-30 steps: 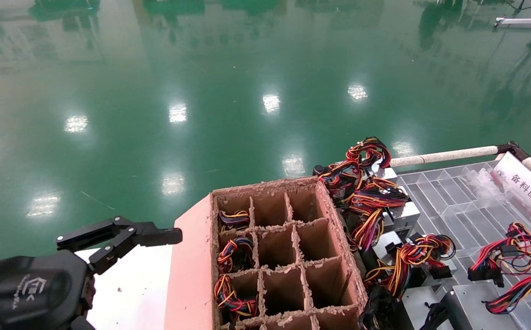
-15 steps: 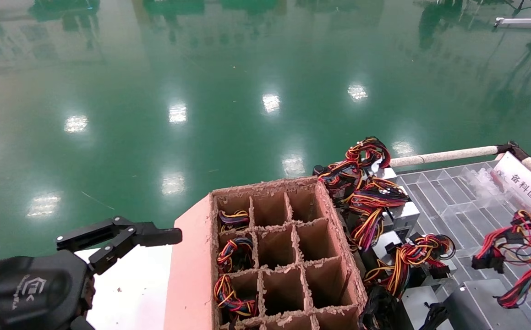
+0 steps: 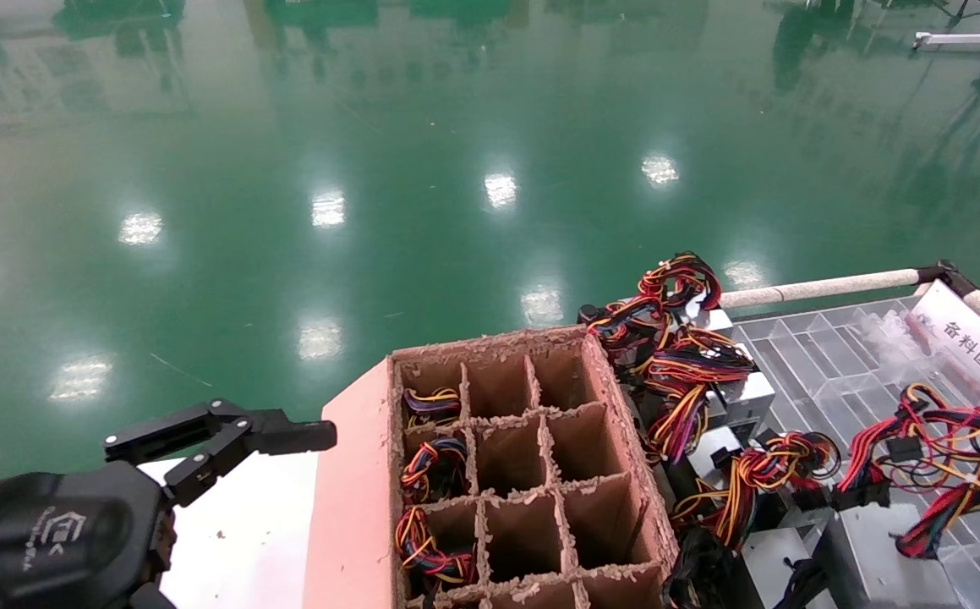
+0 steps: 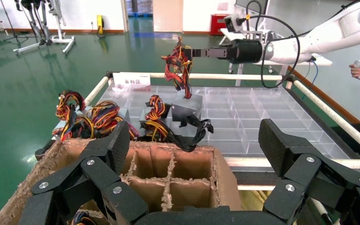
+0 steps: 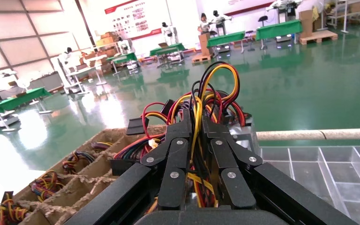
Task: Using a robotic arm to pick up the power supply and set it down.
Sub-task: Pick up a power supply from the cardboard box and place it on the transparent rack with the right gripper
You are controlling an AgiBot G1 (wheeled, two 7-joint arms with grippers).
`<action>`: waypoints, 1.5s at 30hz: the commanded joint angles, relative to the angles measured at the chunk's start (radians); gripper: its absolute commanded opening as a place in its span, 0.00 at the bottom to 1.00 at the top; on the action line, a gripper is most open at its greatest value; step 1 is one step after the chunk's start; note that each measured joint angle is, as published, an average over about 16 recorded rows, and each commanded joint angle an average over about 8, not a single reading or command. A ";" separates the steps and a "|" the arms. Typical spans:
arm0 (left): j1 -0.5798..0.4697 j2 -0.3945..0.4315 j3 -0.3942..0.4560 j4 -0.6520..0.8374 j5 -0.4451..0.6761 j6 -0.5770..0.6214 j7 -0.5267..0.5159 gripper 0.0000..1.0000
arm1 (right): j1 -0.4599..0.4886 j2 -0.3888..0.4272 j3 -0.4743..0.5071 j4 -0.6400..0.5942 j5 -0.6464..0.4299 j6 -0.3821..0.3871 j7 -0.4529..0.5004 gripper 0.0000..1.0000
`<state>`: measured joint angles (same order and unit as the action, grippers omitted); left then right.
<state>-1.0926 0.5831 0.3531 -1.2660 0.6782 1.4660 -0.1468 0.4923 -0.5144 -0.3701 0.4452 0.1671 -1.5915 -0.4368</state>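
Carry step in hand: power supply lifted by its wire bunch, not yet set down.

The right pincer is pressed together on the wire bunch; in the left wrist view the power supply hangs from it, upper centre of frame, above the clear divided tray. The left pincer waits spread at lower left, beside the cardboard box. Judged next: travel to the placing spot, lower, release; swinging wires may snag.

Power supply and its wire bundle shifted left toward the cardboard box, carried by right end effector.
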 commanded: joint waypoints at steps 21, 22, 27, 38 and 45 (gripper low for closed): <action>0.000 0.000 0.000 0.000 0.000 0.000 0.000 1.00 | -0.112 -0.007 0.039 0.064 -0.002 0.003 -0.024 0.00; 0.000 0.000 0.000 0.000 0.000 0.000 0.000 1.00 | -0.116 -0.008 0.040 0.059 -0.002 0.004 -0.025 0.00; 0.000 0.000 0.000 0.000 0.000 0.000 0.000 1.00 | -0.145 -0.006 0.051 0.031 0.004 0.004 -0.030 0.00; 0.000 0.000 0.000 0.000 0.000 0.000 0.000 1.00 | -0.239 0.020 0.090 -0.067 0.044 0.006 -0.033 0.00; 0.000 0.000 0.001 0.000 0.000 0.000 0.000 1.00 | -0.301 0.025 0.109 -0.106 0.064 0.007 -0.029 0.00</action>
<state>-1.0927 0.5829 0.3537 -1.2660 0.6779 1.4658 -0.1465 0.1982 -0.4898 -0.2620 0.3405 0.2298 -1.5837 -0.4648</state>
